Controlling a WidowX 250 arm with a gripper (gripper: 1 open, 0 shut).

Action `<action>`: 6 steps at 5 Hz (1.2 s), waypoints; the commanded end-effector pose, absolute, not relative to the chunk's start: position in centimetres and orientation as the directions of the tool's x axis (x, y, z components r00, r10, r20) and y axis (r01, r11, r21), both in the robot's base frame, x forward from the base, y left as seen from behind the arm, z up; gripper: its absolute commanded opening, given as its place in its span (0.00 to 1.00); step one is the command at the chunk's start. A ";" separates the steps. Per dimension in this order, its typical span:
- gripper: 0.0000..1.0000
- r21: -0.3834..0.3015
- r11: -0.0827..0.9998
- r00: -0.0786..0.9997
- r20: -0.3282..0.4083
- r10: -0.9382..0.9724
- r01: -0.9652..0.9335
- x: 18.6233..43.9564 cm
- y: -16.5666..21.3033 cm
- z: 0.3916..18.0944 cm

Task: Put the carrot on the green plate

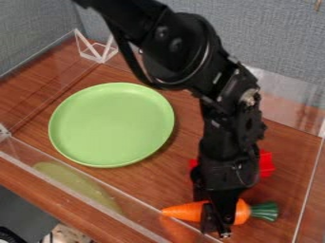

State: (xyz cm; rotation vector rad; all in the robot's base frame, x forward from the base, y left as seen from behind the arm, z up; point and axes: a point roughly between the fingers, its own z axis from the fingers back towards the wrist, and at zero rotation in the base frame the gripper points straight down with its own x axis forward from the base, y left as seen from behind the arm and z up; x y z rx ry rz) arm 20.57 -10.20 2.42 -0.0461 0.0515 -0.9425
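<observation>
The orange carrot (188,212) lies at the table's near right edge, its green leafy top (265,211) pointing right. My gripper (221,217) points straight down over the carrot's middle, and its black fingers are shut on the carrot. The round lime-green plate (112,123) sits flat on the wooden table to the upper left, well apart from the carrot, with nothing on it.
A red block (265,163) shows behind the black arm (191,66), just beyond the carrot. A pale yellow-green elongated shape (74,182) lies by the clear front wall (51,190). A clear stand (94,45) sits at the back left.
</observation>
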 end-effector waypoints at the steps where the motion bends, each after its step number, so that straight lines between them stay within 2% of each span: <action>1: 0.00 -0.053 0.587 0.587 -0.014 -0.810 0.808 20.7 -9.9 3.1; 5: 0.00 -0.050 0.577 0.575 -0.050 -0.817 0.815 21.3 -9.3 4.7; 6: 0.00 -0.050 0.576 0.573 -0.052 -0.818 0.816 21.4 -9.2 4.6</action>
